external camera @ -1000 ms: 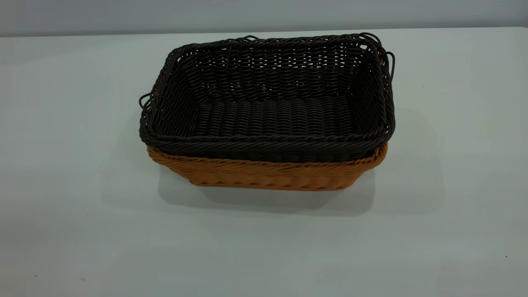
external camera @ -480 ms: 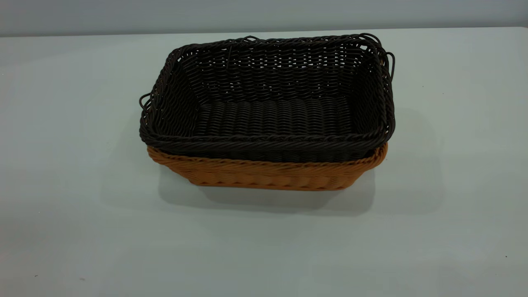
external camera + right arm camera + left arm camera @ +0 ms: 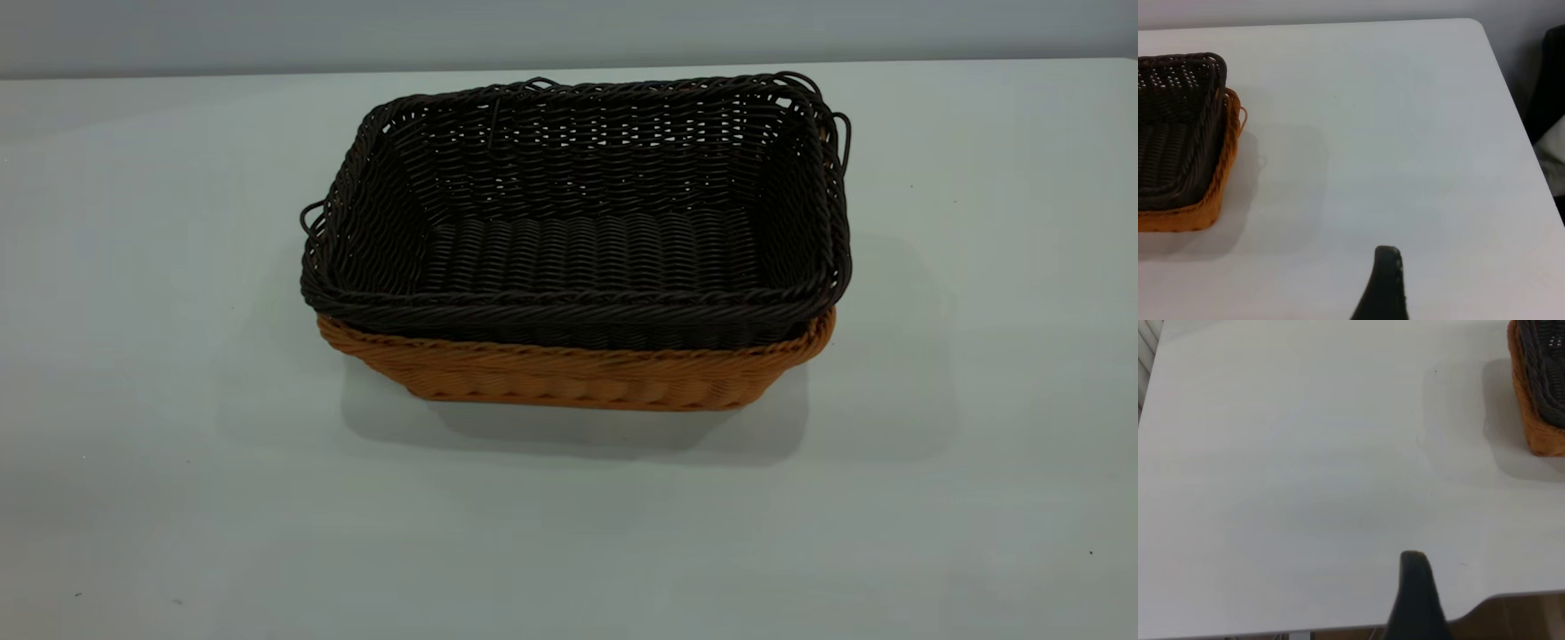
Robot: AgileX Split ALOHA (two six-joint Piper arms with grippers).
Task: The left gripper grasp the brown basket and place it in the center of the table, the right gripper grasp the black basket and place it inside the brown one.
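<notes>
black basket [image 3: 1168,127] nested in brown basket [image 3: 1201,207], table [image 3: 1405,133]

Lab-like — bare white table [image 3: 178,444], grey wall [image 3: 569,31]

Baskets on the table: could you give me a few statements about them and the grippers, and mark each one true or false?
1. The black basket sits inside the brown basket. True.
2. The black basket holds fruit. False: it holds nothing.
3. A gripper is holding the brown basket. False: nothing touches it; the left gripper and the right gripper are both off to the sides, apart from it.
4. The baskets stand on the table. True.
5. The black basket's rim sits lower than the brown basket's rim. False: it sits higher.
</notes>
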